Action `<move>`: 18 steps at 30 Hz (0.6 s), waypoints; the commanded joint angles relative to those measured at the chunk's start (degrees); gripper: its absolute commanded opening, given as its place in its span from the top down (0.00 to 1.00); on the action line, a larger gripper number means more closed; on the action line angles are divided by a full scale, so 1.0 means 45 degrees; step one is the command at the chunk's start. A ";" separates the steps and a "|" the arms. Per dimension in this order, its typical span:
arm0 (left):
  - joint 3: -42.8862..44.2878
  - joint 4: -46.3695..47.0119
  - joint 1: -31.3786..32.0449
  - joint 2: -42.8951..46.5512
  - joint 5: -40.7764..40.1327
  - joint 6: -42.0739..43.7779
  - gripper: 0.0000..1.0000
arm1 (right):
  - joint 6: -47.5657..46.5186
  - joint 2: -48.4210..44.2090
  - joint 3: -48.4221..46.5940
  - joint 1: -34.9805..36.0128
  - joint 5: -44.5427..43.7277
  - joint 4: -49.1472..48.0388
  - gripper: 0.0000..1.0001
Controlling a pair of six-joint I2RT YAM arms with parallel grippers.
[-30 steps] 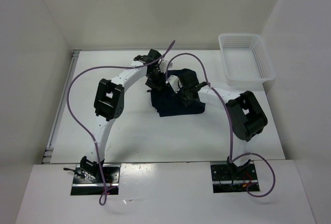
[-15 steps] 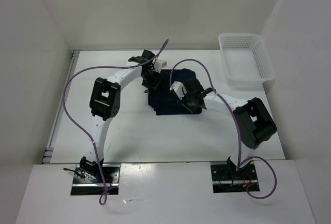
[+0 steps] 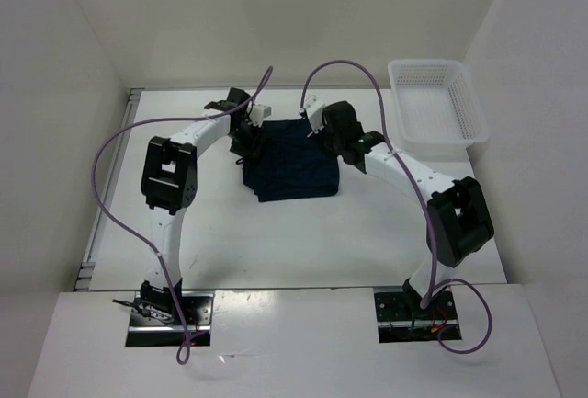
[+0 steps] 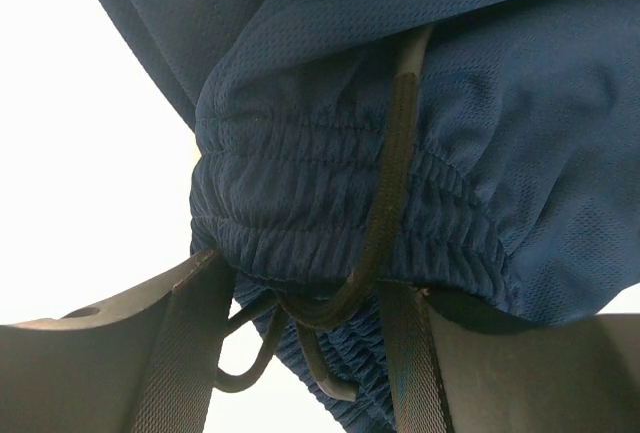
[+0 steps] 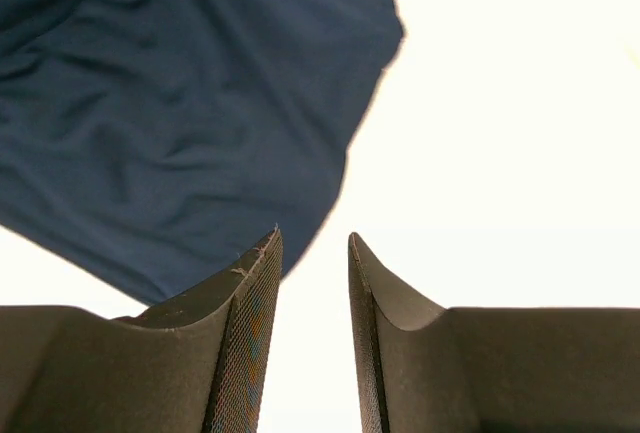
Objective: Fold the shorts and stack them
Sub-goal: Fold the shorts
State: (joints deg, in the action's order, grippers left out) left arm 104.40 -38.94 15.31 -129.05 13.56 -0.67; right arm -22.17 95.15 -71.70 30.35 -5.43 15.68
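So, here's where you stand: the shorts lie in the middle of the table as a roughly rectangular navy bundle, which looks to me like at least one fold is already in. It's not tidy yet though, the near edge is uneven and the left side is bunched up

Your left fingers are at the left edge of that bundle. In the left wrist view they've got the gathered waistband wedged between them, with the black drawstring looping down through the gap. They stand fairly wide, but only because the fabric there is thick, and I'd call that a grip

Your right fingers are up by the far right corner of the shorts, parted just a little with nothing between them, only bare table showing through the gap. The cloth edge sits just beyond the tips, not touching

The white basket at the far right has nothing in it. My read is you're mid-fold: you still need to finish and flatten the fold, and the stacking part hasn't started
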 commanded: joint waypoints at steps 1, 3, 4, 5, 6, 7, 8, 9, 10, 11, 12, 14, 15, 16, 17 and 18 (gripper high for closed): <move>-0.0639 -0.0255 -0.0530 0.0474 -0.1178 0.0148 0.36 | 0.0632 -0.0579 -0.0590 -0.0064 -0.1272 -0.0963 0.62; -0.0837 -0.0253 -0.0531 0.0592 -0.1315 0.0148 0.36 | 0.0631 -0.0462 -0.0590 -0.0201 -0.1526 -0.1141 0.62; -0.1146 -0.0253 -0.0531 0.0786 -0.1315 0.0148 0.36 | 0.0631 -0.0462 -0.0590 -0.0356 -0.1527 -0.1257 0.60; -0.1284 -0.0118 -0.0531 0.0904 -0.1315 0.0148 0.35 | 0.0631 -0.0462 -0.0590 -0.0357 -0.1701 -0.1258 0.60; -0.1402 -0.0117 -0.0531 0.1118 -0.1315 0.0148 0.34 | 0.0631 -0.0462 -0.0590 -0.0357 -0.1819 -0.1432 0.58; -0.1403 0.0057 -0.0531 0.1236 -0.1179 0.0148 0.32 | 0.0515 -0.0462 -0.0474 -0.0357 -0.1956 -0.1434 0.57; -0.1403 0.0195 -0.0531 0.1237 -0.1178 0.0148 0.32 | 0.0513 -0.0462 -0.0473 -0.0357 -0.2092 -0.1570 0.57; -0.1403 0.0312 -0.0531 0.1373 -0.1178 0.0148 0.32 | 0.0513 -0.0462 -0.0473 -0.0357 -0.2210 -0.1687 0.57; -0.1403 0.0313 -0.0531 0.1374 -0.1062 0.0148 0.32 | 0.0513 -0.0462 -0.0473 -0.0357 -0.2211 -0.1688 0.56; -0.1287 0.0313 -0.0531 0.1374 -0.1061 0.0148 0.31 | 0.0513 -0.0462 -0.0473 -0.0357 -0.2211 -0.1688 0.56; -0.1170 0.0313 -0.0531 0.1374 -0.1061 0.0148 0.30 | 0.0513 -0.0462 -0.0473 -0.0357 -0.2211 -0.1688 0.56; -0.0760 0.0313 -0.0531 0.1258 -0.1061 0.0148 0.29 | 0.0786 -0.0462 -0.0473 -0.0357 -0.2211 -0.1688 0.54; -0.0643 0.0178 -0.0531 0.1257 -0.1177 0.0148 0.25 | 0.0787 -0.0462 -0.0473 -0.0357 -0.2095 -0.1688 0.54; -0.0525 0.0176 -0.0531 0.1257 -0.1178 0.0148 0.23 | 0.1077 -0.0462 -0.0473 -0.0357 -0.1978 -0.1688 0.53; -0.0524 0.0176 -0.0531 0.1373 -0.1178 0.0148 0.22 | 0.1215 -0.0288 -0.0473 -0.0473 -0.1822 -0.1688 0.53; -0.0524 0.0176 -0.0531 0.1645 -0.1178 0.0148 0.18 | 0.1410 -0.0170 -0.0647 -0.0475 -0.1588 -0.1688 0.52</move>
State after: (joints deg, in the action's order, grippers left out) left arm 99.90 -38.20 12.99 -124.97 9.15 -0.21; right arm -18.90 94.63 -72.60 28.67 -13.63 11.60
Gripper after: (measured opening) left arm 0.798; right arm 0.476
